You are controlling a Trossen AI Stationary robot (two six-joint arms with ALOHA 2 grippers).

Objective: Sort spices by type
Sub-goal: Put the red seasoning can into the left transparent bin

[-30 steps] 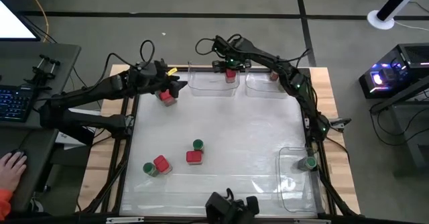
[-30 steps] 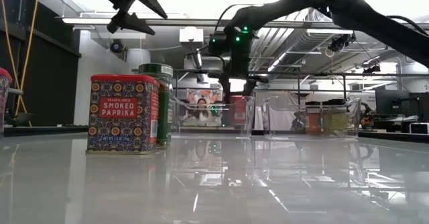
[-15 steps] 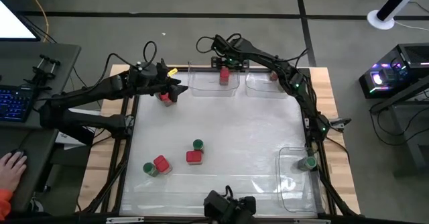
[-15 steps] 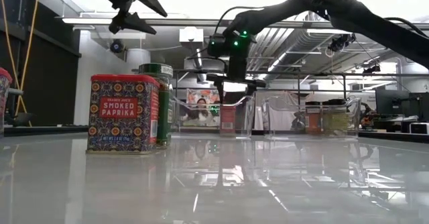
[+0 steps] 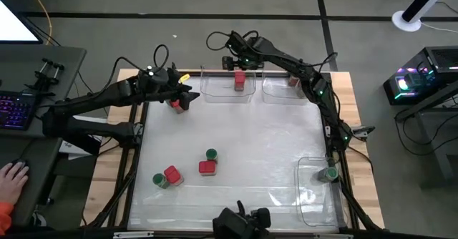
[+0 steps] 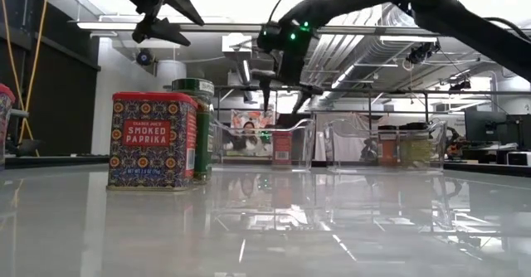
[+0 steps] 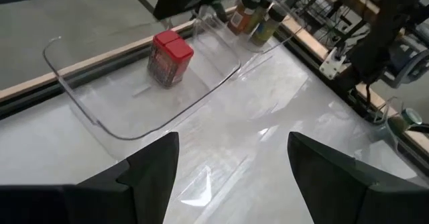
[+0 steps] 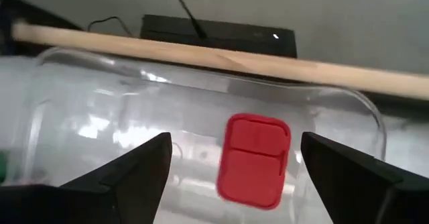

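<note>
Clearance matters now: the right gripper (image 8: pixel 228 177), open and empty, hangs above the red jar (image 5: pixel 240 80) standing in the far bin (image 5: pixel 215 92) and should lift straight (avoiding the walls). The left gripper (image 7: pixel 228 170), open, hovers over another jar (image 5: pixel 175 104) near the table's far left corner.

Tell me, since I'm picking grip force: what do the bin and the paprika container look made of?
The bin looks like clear, glossy plastic: the table shows through its walls and its rim catches highlights. The paprika container looks like a printed metal tin, squarish with a crisp rolled base edge, though coated card cannot be excluded.
</note>
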